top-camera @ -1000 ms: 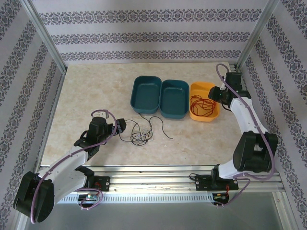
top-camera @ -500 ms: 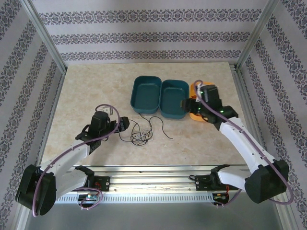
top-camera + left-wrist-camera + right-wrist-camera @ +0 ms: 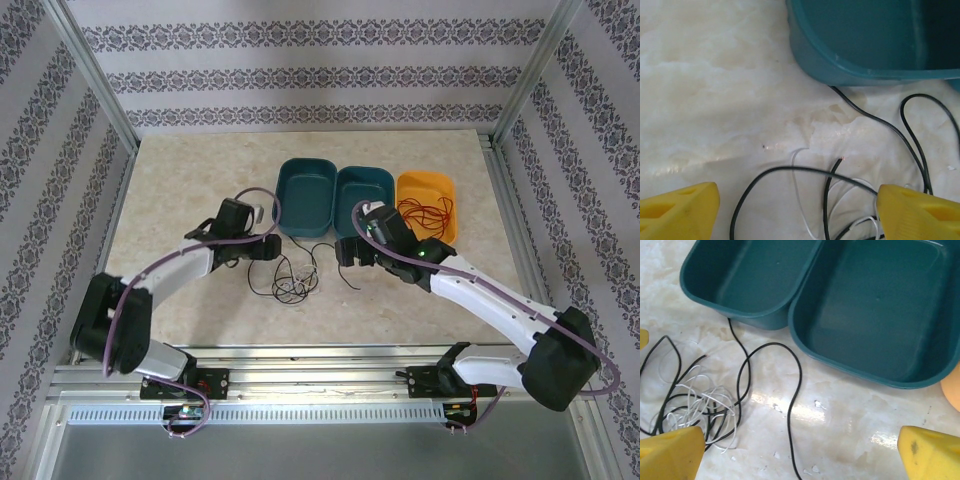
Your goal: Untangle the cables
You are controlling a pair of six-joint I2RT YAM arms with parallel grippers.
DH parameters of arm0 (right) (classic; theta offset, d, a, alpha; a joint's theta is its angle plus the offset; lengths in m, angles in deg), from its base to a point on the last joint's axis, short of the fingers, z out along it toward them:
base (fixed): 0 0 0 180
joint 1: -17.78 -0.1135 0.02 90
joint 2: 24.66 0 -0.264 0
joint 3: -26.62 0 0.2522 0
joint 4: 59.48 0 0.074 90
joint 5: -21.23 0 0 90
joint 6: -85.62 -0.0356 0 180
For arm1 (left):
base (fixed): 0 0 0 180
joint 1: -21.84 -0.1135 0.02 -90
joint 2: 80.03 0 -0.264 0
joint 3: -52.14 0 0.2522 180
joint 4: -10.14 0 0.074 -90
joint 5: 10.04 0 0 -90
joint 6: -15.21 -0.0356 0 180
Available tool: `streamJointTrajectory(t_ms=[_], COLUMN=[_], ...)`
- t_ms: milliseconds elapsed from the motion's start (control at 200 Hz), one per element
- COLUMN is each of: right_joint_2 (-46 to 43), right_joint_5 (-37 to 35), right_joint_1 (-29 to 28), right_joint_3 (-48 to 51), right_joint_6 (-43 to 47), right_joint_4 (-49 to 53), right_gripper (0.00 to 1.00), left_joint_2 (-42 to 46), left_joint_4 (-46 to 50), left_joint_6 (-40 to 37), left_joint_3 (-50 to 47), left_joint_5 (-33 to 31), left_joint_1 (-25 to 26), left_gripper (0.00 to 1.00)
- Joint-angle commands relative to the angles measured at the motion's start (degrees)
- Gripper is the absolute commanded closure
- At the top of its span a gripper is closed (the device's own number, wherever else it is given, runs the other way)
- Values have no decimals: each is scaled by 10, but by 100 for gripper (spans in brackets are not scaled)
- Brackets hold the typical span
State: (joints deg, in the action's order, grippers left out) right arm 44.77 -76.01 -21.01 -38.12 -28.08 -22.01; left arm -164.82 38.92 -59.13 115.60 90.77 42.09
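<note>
Black-and-white cables (image 3: 292, 285) are knotted mid-table (image 3: 180, 180), just on the near side of the teal bins (image 3: 305, 195). The red cable (image 3: 425, 212) lies in the orange bin (image 3: 418, 183) toward the far right corner. The strands are thin, light and floppy, and pulling the core will drag the whole clump, so take a free black loop or an end at its fringe. Left gripper (image 3: 268, 250) is spread and empty at the knot's far-left side, with strands lying between its fingers (image 3: 680, 210), probably untouched. Right gripper (image 3: 345, 252) is spread wide and empty over the long black tail (image 3: 795, 385) on the knot's right.
</note>
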Motion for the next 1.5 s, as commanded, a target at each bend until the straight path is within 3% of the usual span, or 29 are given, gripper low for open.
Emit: streamJointTrajectory(t_ms=[0, 325, 540, 625, 755, 944, 1174, 1329, 1494], right_joint_2=[-44, -193, -238, -239, -213, -161, -122, -109, -79], right_joint_5=[-34, -37, -3, -3, -12, -18, -15, -16, -33], right_joint_1=[-1, 18, 18, 18, 18, 18, 17, 17, 17], right_joint_3=[25, 123, 173, 179, 164, 141, 113, 116, 105], right_joint_6=[-7, -4, 34, 37, 36, 29, 36, 32, 1], right_joint_4=[-16, -117, -174, -178, -159, -153, -142, -153, -151], right_gripper=[1, 2, 2, 2, 1, 2, 2, 2, 2], left_joint_2=[-32, -50, -93, -101, -115, -144, -191, -176, -145], left_joint_4=[100, 129, 132, 106, 80, 62, 85, 60, 41], left_joint_6=[-114, -354, -420, -426, -419, -417, -419, -407, -389], left_joint_3=[39, 58, 81, 80, 93, 106, 136, 127, 113], left_joint_5=[27, 82, 56, 37, 57, 82, 73, 76, 59], left_joint_1=[2, -13, -18, -17, -18, -19, -18, -18, -18], left_gripper=[18, 19, 20, 25, 32, 34, 50, 81, 94])
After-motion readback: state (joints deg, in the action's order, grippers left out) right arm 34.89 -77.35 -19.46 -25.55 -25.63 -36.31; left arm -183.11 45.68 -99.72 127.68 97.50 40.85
